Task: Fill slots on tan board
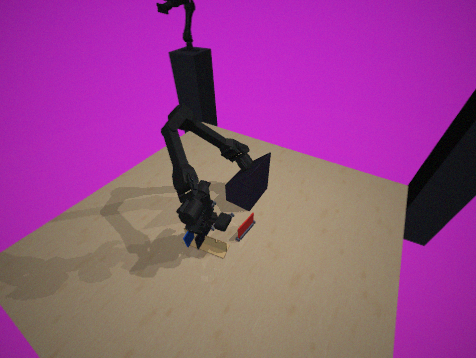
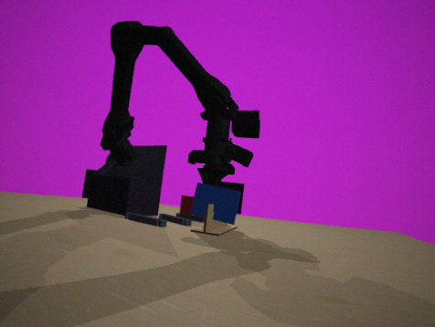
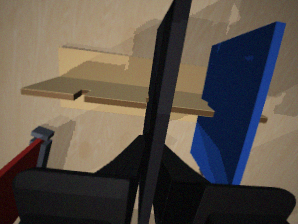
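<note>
Across the wooden tabletop [image 1: 310, 280] [image 2: 137, 283] [image 3: 30, 30], broad shadows [image 1: 125, 220] [image 2: 114, 269] [image 3: 145, 32] spread.

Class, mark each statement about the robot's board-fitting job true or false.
1. The gripper is holding the thin black board. True.
2. The flat red board is locked into the standing tan board. False: it stands in a holder, apart from the tan board.
3. The flat blue board stands crosswise to the tan board. True.
4. Every slot in the tan board is filled. False: at least one slot is open.
5. The black board lies flat. False: it is upright.
</note>
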{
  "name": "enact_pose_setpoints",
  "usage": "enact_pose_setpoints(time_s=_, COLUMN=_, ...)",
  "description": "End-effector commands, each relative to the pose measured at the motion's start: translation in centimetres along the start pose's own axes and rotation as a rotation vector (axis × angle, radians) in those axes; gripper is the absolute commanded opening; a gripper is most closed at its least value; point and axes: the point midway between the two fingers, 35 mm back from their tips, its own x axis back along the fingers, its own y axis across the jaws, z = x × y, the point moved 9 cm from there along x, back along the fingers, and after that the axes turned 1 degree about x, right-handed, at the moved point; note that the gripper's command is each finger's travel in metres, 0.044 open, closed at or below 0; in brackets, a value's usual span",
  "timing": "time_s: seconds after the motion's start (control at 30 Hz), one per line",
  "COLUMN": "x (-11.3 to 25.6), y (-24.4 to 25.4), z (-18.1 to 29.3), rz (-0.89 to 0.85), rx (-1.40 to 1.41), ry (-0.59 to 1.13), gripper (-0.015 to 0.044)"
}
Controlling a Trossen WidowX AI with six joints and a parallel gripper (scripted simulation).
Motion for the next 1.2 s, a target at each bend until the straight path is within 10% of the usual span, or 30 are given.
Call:
enact_pose_setpoints(time_s=0.0, x=-0.31, y=0.01, z=0.12, rz=0.0, rx=0.003, ry=0.005, gripper=0.0)
enact_pose_setpoints(time_s=1.17, x=-0.17, y=-0.06, z=0.26, rz=0.0, rx=0.017, ry=0.005, gripper=0.0)
